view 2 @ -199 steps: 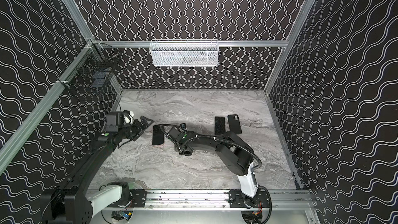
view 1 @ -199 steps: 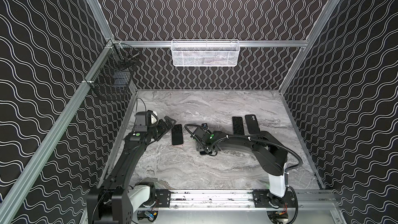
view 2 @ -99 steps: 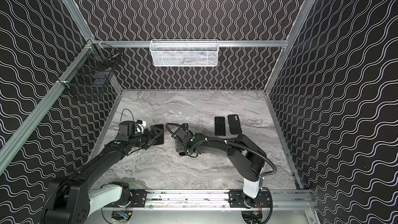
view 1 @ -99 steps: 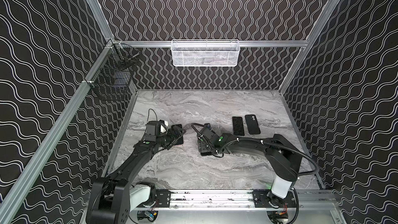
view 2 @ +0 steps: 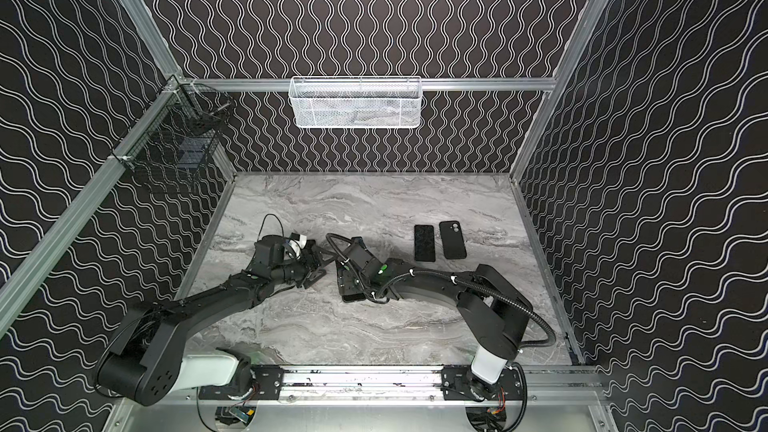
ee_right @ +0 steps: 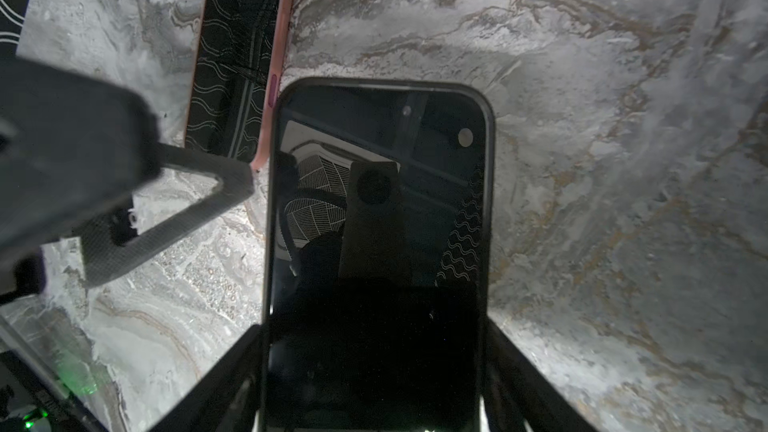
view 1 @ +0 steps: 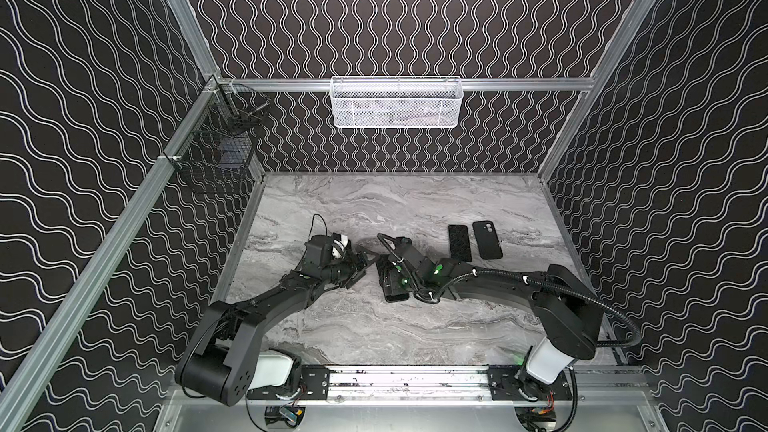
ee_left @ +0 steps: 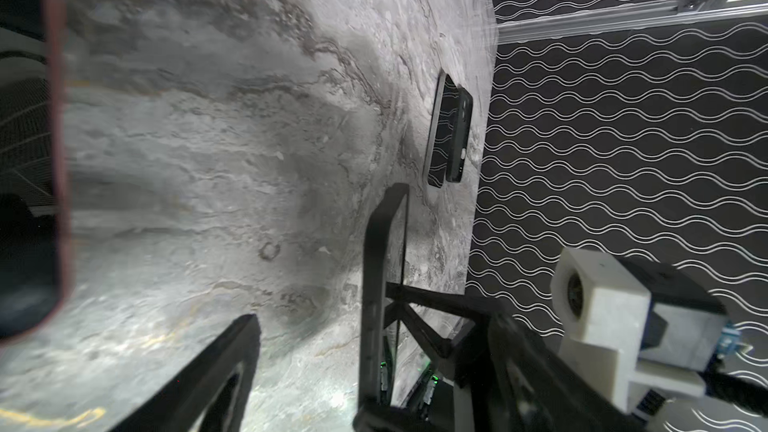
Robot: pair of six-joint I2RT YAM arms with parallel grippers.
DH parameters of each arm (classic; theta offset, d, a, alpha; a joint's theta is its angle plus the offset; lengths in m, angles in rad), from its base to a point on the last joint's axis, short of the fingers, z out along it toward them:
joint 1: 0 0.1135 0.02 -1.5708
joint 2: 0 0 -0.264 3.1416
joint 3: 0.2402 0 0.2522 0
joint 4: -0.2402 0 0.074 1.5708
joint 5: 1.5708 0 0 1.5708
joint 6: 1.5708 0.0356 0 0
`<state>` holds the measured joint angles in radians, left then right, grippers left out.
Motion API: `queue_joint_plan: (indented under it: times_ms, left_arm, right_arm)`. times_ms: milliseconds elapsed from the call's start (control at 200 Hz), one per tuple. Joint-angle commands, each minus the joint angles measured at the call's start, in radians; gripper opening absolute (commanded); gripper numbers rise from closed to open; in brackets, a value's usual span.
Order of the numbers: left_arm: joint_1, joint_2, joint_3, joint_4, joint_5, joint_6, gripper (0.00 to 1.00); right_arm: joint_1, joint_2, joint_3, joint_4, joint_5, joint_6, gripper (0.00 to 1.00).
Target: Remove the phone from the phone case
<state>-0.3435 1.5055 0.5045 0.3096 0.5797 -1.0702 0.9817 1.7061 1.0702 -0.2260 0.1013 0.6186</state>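
Well, you have the whole cell before you. Black walls (view 1: 395,14) printed with white wavy lines close three sides, held in an aluminium frame (view 1: 519,84). The grey marble-look worktop (view 1: 374,326) fills the floor between them. A white mesh basket (view 1: 395,103) hangs on the back rail, and a black wire basket (view 1: 216,160) hangs in the corner on the left tool's side.

Your left tool (ee_left: 322,257) stands open with worktop and a black part at your right tool showing between its fingers. Your right tool (ee_right: 374,330) is closed against the long edges of the dark-rimmed phone (ee_right: 378,209), which runs out ahead of its fingers, screen up. The pink-cased phone (ee_right: 239,56) lies just beside that phone's far corner, with a left tool finger tip at its near end; whether they touch, you cannot tell.

In both top views the arms cover most of these two phones. In the left wrist view the pink rim is a cut-off blur. Whether the dark-rimmed phone is lifted, or whether its rim is a case, is unclear.

The screens are glossy and mirror the wall lines. The pink case is matte with rounded corners. The fingers are black open trusswork. Well apart, off the right tool's outer side, a bare phone (view 1: 459,243) and a black case (view 1: 487,240) with a camera cut-out lie flat side by side.
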Motion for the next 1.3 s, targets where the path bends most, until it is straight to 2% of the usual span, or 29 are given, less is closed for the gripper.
queue_joint_plan:
  times_ms: [0,140,320,601,916,1156,1296]
  left_arm:
    - [-0.014,0.027,0.003,0.091,-0.015,-0.02,0.83]
    - [-0.029,0.06,0.002,0.142,-0.015,-0.04,0.71]
    - [-0.047,0.091,0.001,0.185,-0.017,-0.059,0.63]
    - [-0.056,0.105,0.0,0.209,-0.024,-0.071,0.42]
    - [-0.058,0.124,-0.009,0.238,-0.021,-0.08,0.28]
    - [-0.058,0.136,-0.015,0.257,-0.021,-0.087,0.23]
    - [-0.059,0.143,-0.019,0.28,-0.014,-0.102,0.15]
  right_arm:
    - [0.002,-0.014,0.01,0.056,-0.032,0.004,0.63]
    - [0.002,-0.02,0.013,0.057,-0.043,0.002,0.63]
    - [0.002,-0.023,0.01,0.062,-0.052,0.003,0.62]
    - [0.002,-0.02,0.008,0.066,-0.056,0.002,0.62]
    - [0.0,-0.014,0.012,0.07,-0.058,0.001,0.61]
    - [-0.002,-0.011,0.011,0.074,-0.069,0.0,0.61]
    - [-0.003,-0.008,0.011,0.08,-0.077,0.001,0.62]
